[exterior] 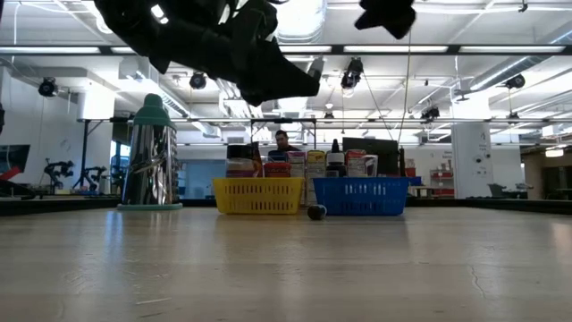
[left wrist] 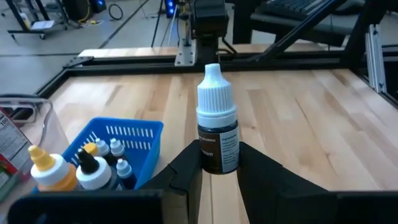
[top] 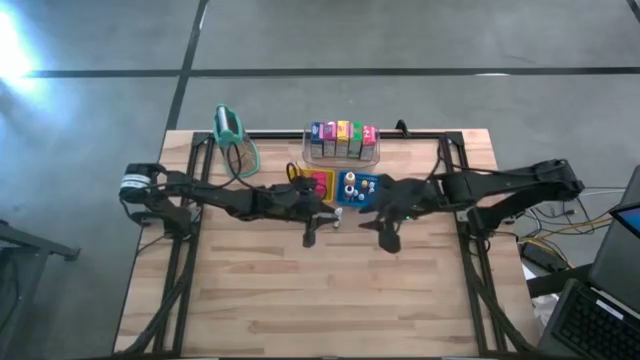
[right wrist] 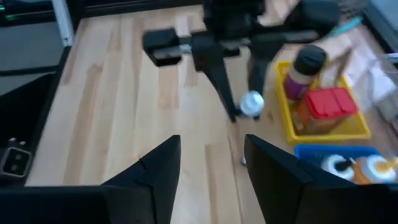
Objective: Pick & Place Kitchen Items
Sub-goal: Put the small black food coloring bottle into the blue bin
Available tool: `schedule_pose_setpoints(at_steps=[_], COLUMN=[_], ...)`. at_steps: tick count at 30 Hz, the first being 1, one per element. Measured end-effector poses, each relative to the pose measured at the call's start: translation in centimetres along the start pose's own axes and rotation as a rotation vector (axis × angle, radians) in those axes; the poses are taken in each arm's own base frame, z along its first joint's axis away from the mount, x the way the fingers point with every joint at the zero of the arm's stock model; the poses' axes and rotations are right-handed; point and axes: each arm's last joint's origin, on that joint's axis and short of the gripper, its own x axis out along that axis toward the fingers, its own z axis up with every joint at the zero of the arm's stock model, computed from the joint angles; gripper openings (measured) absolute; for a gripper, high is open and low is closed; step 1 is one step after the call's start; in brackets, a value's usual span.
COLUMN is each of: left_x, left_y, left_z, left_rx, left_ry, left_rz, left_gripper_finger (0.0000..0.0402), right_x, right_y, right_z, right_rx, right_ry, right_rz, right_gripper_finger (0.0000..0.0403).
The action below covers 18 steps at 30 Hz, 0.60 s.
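i had the left gripper (left wrist: 219,163) clamped on a small dropper bottle (left wrist: 217,121), white cap up, dark label between the fingers, held above the bare table (top: 330,290) just in front of the trays. the right gripper (right wrist: 211,165) hung beside it over the boards, its fingers apart with nothing between them. behind them the yellow tray (right wrist: 320,130) carried a red-lidded jar (right wrist: 323,111) and a dark-capped one, the blue tray (left wrist: 134,140) held more small bottles, and the cartons (top: 342,138) stood in the clear bin at the far edge.
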Motion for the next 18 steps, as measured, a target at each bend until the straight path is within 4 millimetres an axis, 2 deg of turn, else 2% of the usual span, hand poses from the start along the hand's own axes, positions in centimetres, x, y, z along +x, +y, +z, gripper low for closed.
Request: schedule_pose_setpoints(at_steps=[11,18], left_x=[0.0,0.0], left_y=[-0.1,-0.1], left_z=[-0.2,-0.5], left_rx=[0.070,0.086], left_ry=[0.018,0.041], left_rz=[0.007,0.006], left_gripper_finger=[0.0092,0.0092], right_x=[4.4,5.5], right_y=[-0.7,-0.5], right_z=[3.2,5.0], right_rx=[-0.052,-0.096], right_ry=[0.195,0.213], right_rz=[0.009,0.007], right_gripper_finger=[0.0196,0.0185])
